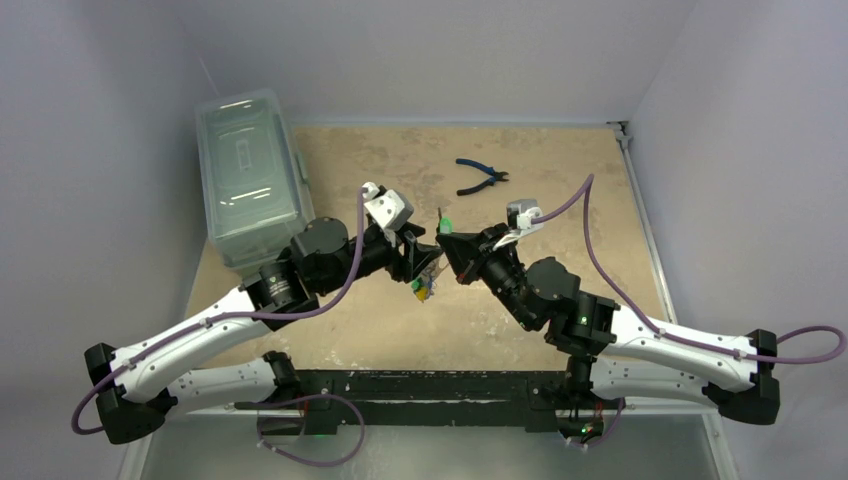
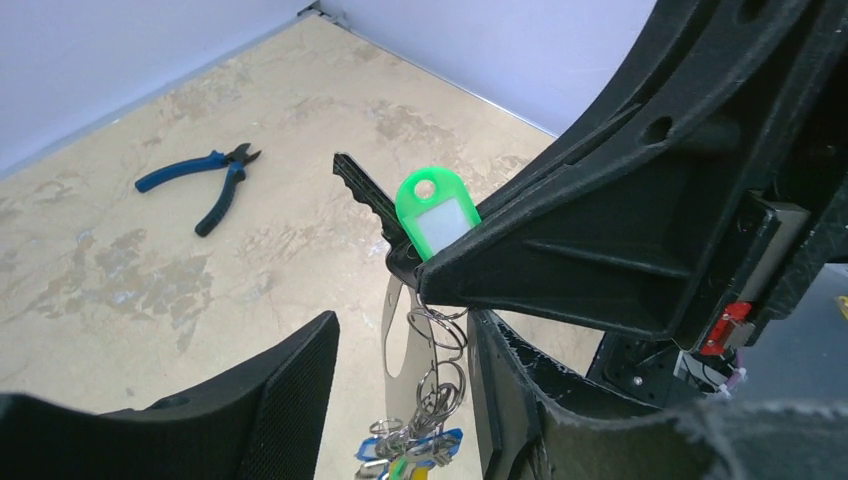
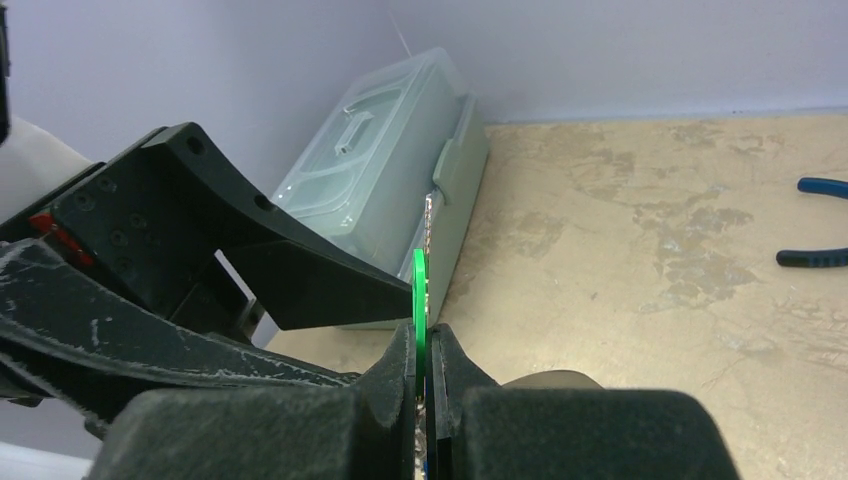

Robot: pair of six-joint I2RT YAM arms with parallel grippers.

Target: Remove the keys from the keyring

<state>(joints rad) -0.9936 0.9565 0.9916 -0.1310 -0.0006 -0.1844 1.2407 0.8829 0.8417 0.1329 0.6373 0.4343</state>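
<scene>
It looks like a robotics lab cell to me — a mottled beige table (image 1: 380,170) boxed in by plain pale walls (image 1: 450,60). A cabled left arm (image 1: 190,345) and right arm (image 1: 680,345) are bolted at its near edge, and a clear lidded box (image 1: 248,175) and blue-handled pliers (image 1: 480,177) lie about.

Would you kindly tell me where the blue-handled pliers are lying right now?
In the top view, the pliers lie on the far half of the table, right of centre, beyond the green tag and well right of the clear lidded box.
</scene>
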